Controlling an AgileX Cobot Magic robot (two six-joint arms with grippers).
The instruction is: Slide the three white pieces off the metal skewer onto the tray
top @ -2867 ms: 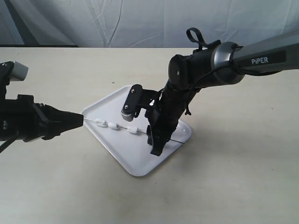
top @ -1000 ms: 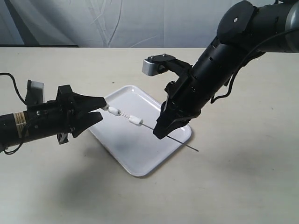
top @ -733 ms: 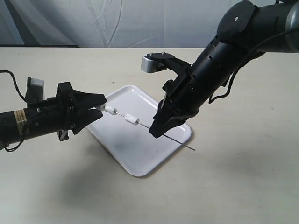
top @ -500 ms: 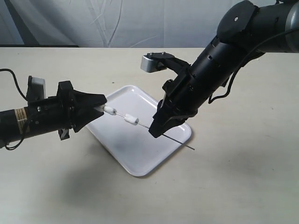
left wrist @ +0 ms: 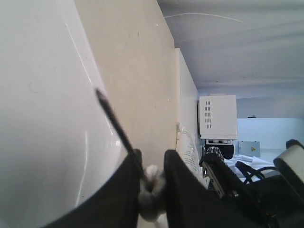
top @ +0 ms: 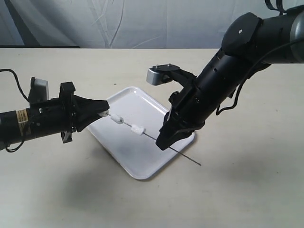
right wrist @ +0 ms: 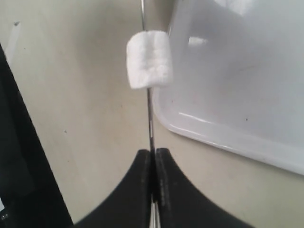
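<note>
The metal skewer (top: 153, 138) slopes down to the right above the tray (top: 142, 164). My right gripper (top: 162, 144) is shut on the skewer near its lower end, seen as closed fingertips (right wrist: 153, 153) around the rod (right wrist: 151, 118). Two white pieces (top: 116, 118) (top: 137, 128) sit on the skewer over the tray. My left gripper (top: 103, 114) holds the third white piece (left wrist: 153, 175) between its fingers at the skewer's upper end (left wrist: 114, 119).
The beige table (top: 237, 194) surrounds the tray. A pale cloth backdrop (top: 142, 23) hangs behind. The skewer's free tip (top: 199, 164) pokes past the tray's right corner, above the table. A cable (top: 12, 78) trails at the far left.
The right gripper has moved down and slightly right with the skewer, tilting it more steeply. The two free white pieces now sit lower and further right. The left gripper has barely moved.
</note>
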